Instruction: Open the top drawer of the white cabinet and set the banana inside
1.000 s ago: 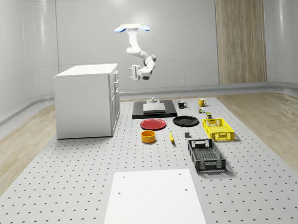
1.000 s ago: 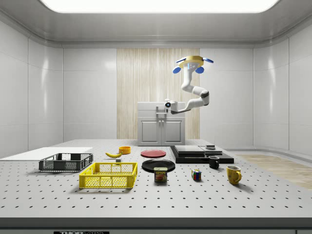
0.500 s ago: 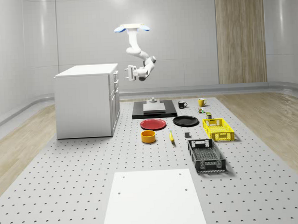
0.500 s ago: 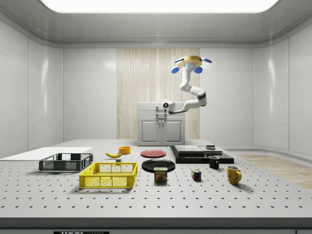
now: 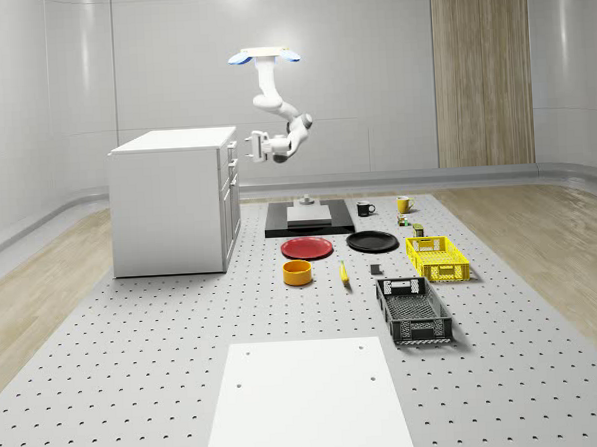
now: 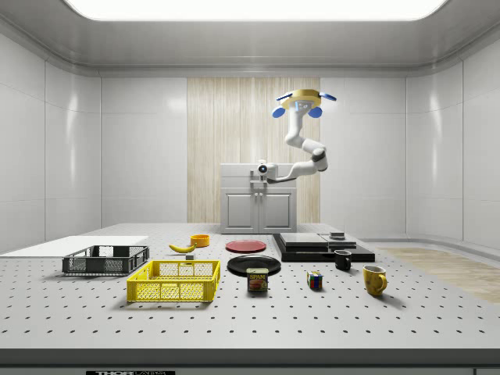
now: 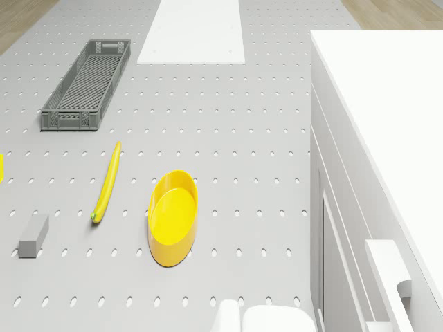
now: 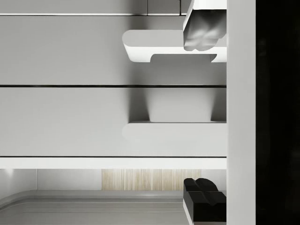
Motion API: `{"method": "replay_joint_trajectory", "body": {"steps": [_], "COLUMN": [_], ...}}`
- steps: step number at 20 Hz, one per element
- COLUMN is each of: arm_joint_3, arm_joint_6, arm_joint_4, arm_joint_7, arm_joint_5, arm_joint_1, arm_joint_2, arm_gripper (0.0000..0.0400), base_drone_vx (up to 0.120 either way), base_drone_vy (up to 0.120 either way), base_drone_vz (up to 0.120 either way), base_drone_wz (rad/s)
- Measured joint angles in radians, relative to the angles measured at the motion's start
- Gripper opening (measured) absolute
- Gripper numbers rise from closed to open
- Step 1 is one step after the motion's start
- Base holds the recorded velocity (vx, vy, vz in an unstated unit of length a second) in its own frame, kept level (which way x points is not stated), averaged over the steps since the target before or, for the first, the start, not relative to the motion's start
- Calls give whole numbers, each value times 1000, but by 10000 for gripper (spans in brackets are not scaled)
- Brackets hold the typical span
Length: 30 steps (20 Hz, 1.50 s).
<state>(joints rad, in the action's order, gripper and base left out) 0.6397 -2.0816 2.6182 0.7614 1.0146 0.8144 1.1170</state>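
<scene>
The desk (image 5: 136, 372) carries everything; one white cabinet (image 5: 167, 205) stands at the whole-scene view's left, its drawer fronts facing right, and the top drawer (image 5: 230, 153) looks flush with the rest, so closed. The single drone (image 5: 265, 56) hovers above the desk just right of the cabinet, higher than its top; its arm (image 5: 278, 109) bends down and left, putting the end effector (image 5: 252, 146) level with the top drawer and just beside the front. In the wrist view the end effector (image 8: 204, 112) is released, fingers spread wide before the drawer fronts.

The step in hand, as I judge it, is the reach for the top drawer's handle (image 7: 391, 270); next the fingers must straddle that bar, clench, then pull straight out to the right.

Counted: two crates, one yellow (image 5: 437, 257) and one dark grey (image 5: 413, 311); two plates, red (image 5: 308, 247) and black (image 5: 372, 242); one yellow bowl (image 5: 297, 273); one banana (image 5: 343, 273), lying on the desk just right of the bowl, well apart from the cabinet; two mugs, black (image 5: 365, 209) and yellow (image 5: 403, 204), at the far side.
</scene>
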Motion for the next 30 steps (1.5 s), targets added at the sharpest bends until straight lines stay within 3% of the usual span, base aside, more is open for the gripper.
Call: {"method": "replay_joint_trajectory", "body": {"steps": [8, 30], "arm_joint_3": [-54, -122], "arm_joint_6": [-52, -75], "arm_joint_4": [7, 17], "arm_joint_7": [-35, -108], "arm_joint_5": [77, 193], "arm_joint_1": [27, 20], "arm_joint_2": [-39, -107], "arm_gripper": [400, 400], "base_drone_vx": [0, 0], "base_drone_vy": [0, 0], "base_drone_vz": [0, 0], "base_drone_wz": [0, 0]}}
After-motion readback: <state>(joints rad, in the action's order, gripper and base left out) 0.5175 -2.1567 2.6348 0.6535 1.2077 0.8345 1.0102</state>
